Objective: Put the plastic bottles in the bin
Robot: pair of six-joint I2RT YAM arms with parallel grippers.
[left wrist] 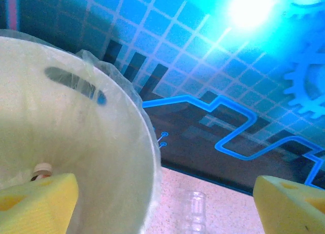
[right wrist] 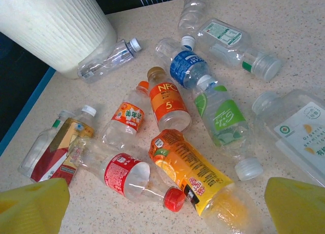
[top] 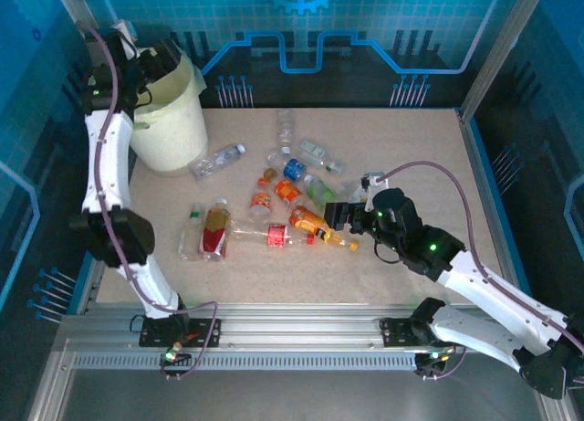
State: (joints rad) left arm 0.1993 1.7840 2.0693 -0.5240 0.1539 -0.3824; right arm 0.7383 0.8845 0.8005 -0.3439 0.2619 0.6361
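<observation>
Both claws are gaping: left claw (left wrist: 165, 203) hovering at the big cream-white lined bin (top: 178, 131), right claw (right wrist: 167, 206) above crowded clear plastic bottles (right wrist: 190, 170); I'm risking knocking neighbours rolling.

Under my right gripper (right wrist: 165, 204) lies a speckled beige tabletop (right wrist: 304, 21). Ahead of the gripper it reaches a dark strip (top: 365, 88) at the foot of the back wall (top: 365, 19). Ahead of my left gripper (left wrist: 165, 213) that wall is blue with a pale grid, bright circuit lines (left wrist: 188, 97) and a gear motif (left wrist: 304, 87) up to the right. Above the left gripper a white-cyan glare (left wrist: 249, 8) washes out the panel. Behind both grippers a ribbed aluminium rail (top: 292, 343) edges the table. To the right of my right gripper a slanted metal post (top: 505, 47) frames the side.
</observation>
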